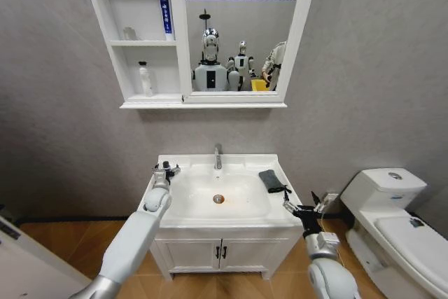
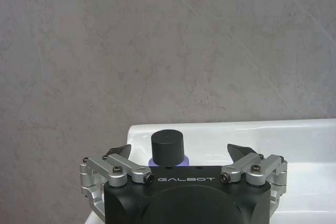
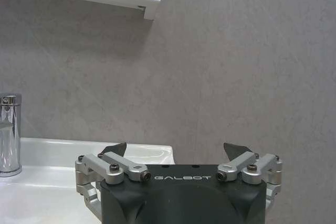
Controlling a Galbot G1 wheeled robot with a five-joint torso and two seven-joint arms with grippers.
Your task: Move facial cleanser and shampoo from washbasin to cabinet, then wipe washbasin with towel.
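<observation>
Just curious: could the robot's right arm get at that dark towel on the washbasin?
Probably yes: the towel lies uncovered on the washbasin, and the right gripper hovers close by, fingers open, nothing between them.

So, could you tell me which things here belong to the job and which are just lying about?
Belongs to the job:
washbasin
cabinet
towel
black-capped bottle between the open left gripper's fingers
bottles on the cabinet shelves
right gripper, open, beside the basin

Just lying about:
toilet
tap
vanity doors

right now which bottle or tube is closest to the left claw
The black-capped bottle on the washbasin, right between the open left claw fingers. The white bottle and blue tube sit on the cabinet shelves.
</observation>
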